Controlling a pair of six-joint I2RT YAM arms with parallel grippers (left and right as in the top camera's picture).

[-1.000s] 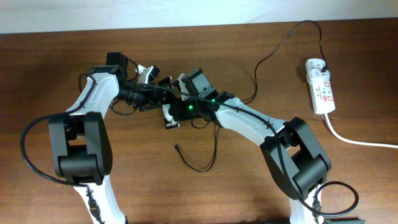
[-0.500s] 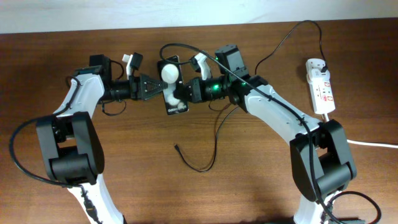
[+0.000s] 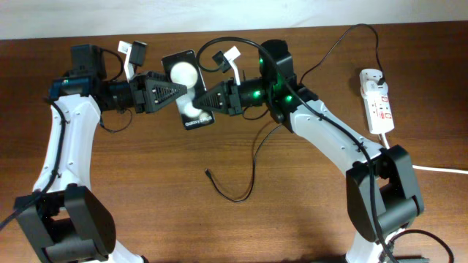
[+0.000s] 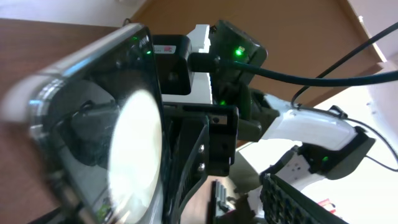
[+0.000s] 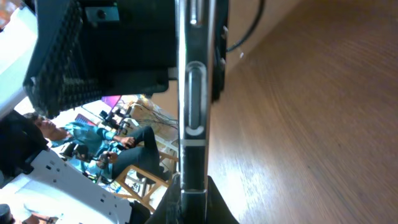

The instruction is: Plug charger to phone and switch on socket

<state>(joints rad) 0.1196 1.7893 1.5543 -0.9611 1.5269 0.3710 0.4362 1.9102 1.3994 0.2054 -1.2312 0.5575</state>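
Note:
The black phone (image 3: pixel 186 89) is held off the table between my two grippers, its glossy screen glaring white. My right gripper (image 3: pixel 208 100) is shut on the phone's edge; in the right wrist view the phone (image 5: pixel 193 112) stands edge-on between my fingers. My left gripper (image 3: pixel 170 91) is open, its fingers flanking the phone's other end; the phone (image 4: pixel 106 137) fills the left of the left wrist view. The charger cable (image 3: pixel 248 179) lies on the table below, its plug tip (image 3: pixel 208 173) free. The white socket (image 3: pixel 376 102) lies at the far right.
The thick white cord (image 3: pixel 424 166) runs from the socket off the right edge. The charger cable arcs up from the adapter (image 3: pixel 373 73) toward the table's back edge and passes under my right arm (image 3: pixel 329 135).
The phone has come up off the table and moved left and toward the back, held by my right gripper. My left arm drew back to the left; both arms rose.

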